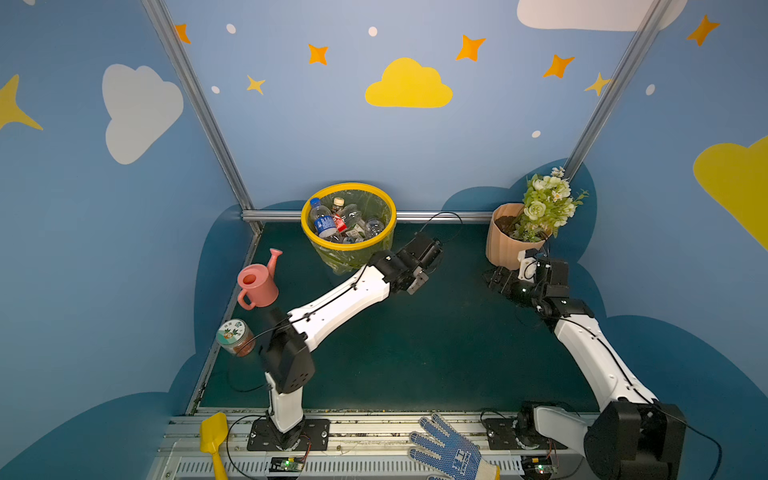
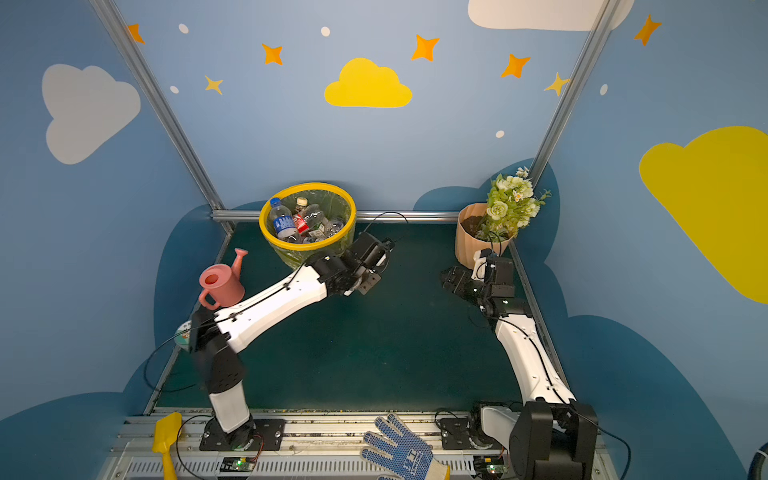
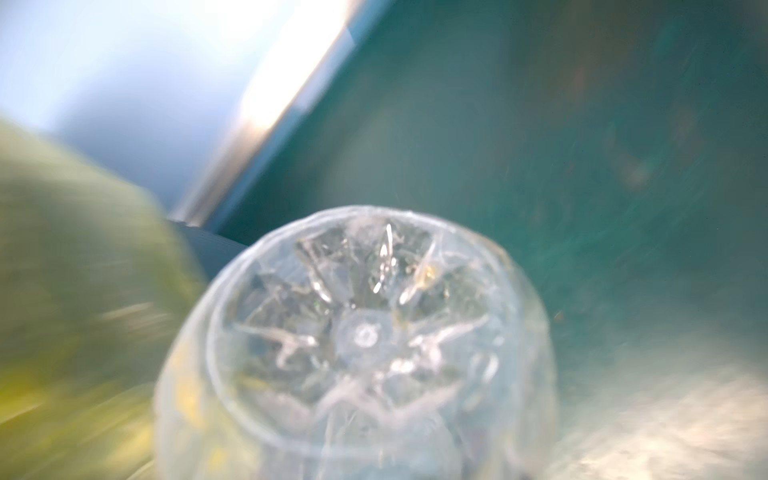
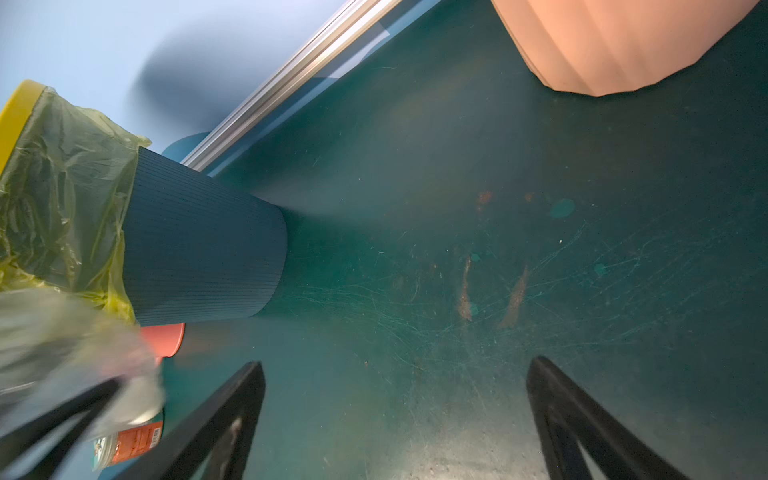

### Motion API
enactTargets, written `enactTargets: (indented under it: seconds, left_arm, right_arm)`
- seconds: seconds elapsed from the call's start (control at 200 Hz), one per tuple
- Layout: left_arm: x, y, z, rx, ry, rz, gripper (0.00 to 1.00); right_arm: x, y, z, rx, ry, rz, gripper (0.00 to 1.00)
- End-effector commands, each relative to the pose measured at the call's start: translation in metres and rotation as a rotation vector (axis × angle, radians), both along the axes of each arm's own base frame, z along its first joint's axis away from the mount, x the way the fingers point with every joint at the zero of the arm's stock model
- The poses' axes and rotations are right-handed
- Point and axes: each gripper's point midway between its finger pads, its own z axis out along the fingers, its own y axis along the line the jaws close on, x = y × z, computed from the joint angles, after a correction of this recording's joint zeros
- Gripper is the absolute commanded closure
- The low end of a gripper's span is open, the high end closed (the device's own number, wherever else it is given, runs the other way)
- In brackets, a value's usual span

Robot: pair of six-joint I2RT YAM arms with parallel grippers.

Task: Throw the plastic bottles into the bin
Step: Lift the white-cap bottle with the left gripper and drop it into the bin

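Observation:
The bin (image 1: 349,246) with its yellow rim and yellow-green liner stands at the back of the green mat and holds several plastic bottles (image 1: 325,220). Just right of it in both top views hangs my left gripper (image 1: 417,284), shut on a clear plastic bottle. That bottle's ribbed base (image 3: 361,332) fills the left wrist view; in both top views the wrist hides it. In the right wrist view it is a blurred translucent shape (image 4: 62,345) beside the bin's ribbed wall (image 4: 199,249). My right gripper (image 1: 494,277) is open and empty, low over bare mat (image 4: 395,365).
A peach flower pot (image 1: 505,245) with white flowers stands at the back right, close behind my right wrist. A pink watering can (image 1: 257,282) and a lidded jar (image 1: 235,336) sit along the left edge. A yellow shovel (image 1: 214,436) and a blue glove (image 1: 449,449) lie on the front rail.

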Motion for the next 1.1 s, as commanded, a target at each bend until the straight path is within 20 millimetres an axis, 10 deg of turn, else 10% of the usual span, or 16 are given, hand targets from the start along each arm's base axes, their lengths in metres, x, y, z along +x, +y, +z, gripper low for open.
enactTargets:
  seconds: [0.0,0.28,0.551,0.656,0.821,0.956,1.096]
  left_arm:
    - [-0.012,0.005,0.068,-0.233,-0.149,0.010,0.58]
    - [-0.116,0.077,0.259,-0.678,-0.770,-0.200,0.52]
    - [-0.174,0.123,0.319,-0.719,-1.019,-0.270,0.54]
    - [-0.163,0.121,0.320,-0.678,-1.042,-0.234,0.52]
    - [-0.093,0.110,0.291,-0.665,-0.877,-0.113,0.52]
    - [-0.006,0.116,0.227,-0.758,-0.611,0.027,0.48]
    - [0.059,0.132,0.154,-0.716,-0.347,0.235,0.19]
  right_arm:
    - [-0.002,0.000,0.007,0.007,-0.033,0.002,0.04]
    - [-0.001,0.005,0.007,0.035,-0.035,0.019,0.04]
    - [0.002,0.013,0.009,0.084,-0.034,0.048,0.04]
    - [0.001,0.013,0.011,0.084,-0.033,0.048,0.04]
    - [-0.004,0.010,0.012,0.071,-0.038,0.033,0.04]
    - [-0.007,0.008,0.016,0.065,-0.053,0.025,0.04]
    - [-0.009,0.008,0.016,0.068,-0.059,0.028,0.04]
